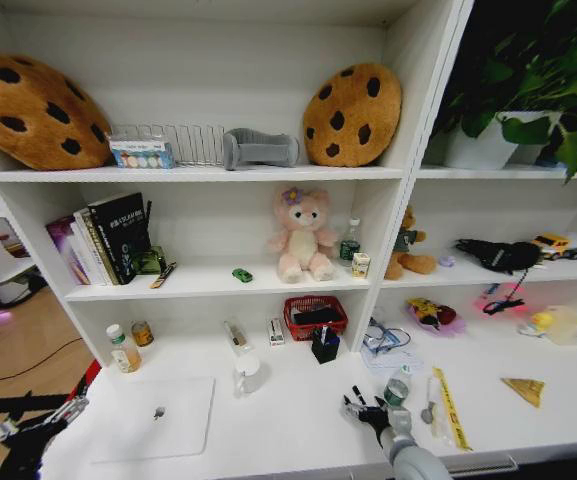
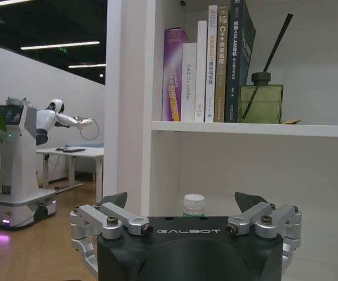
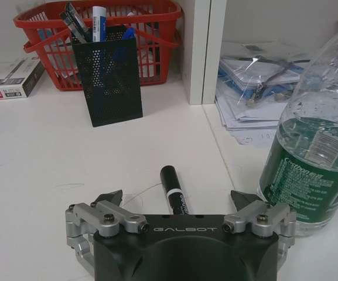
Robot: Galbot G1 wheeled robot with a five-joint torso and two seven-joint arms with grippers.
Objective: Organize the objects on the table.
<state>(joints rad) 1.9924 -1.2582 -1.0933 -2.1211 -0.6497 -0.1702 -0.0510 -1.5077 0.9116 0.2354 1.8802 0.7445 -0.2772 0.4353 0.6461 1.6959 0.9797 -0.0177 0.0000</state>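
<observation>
Right hand low over the bench, fingers spread wide, nothing pinched yet; a black marker lies flat on the bench between the two fingertips, pointing away toward the black mesh pen cup; looks like the start of a pickup, not the end of one.

Left hand parked off the bench's left end, fingers spread and empty, facing the bookshelf side; a small white-capped bottle sits just beyond it.

State of the bench, as far as I can judge: mostly unsorted; silver laptop closed and flat at the left; white mug just beside its far right corner; pen cup already holds blue and black pens, standing in front of the red basket; large clear water bottle stands close by the right hand; yellow tape strip and loose papers scattered to the right; small green toy car up on the middle shelf, not on the bench.

My reading: early; the marker is the item in hand's reach; bottle, mug and right-side clutter all left to deal with.
</observation>
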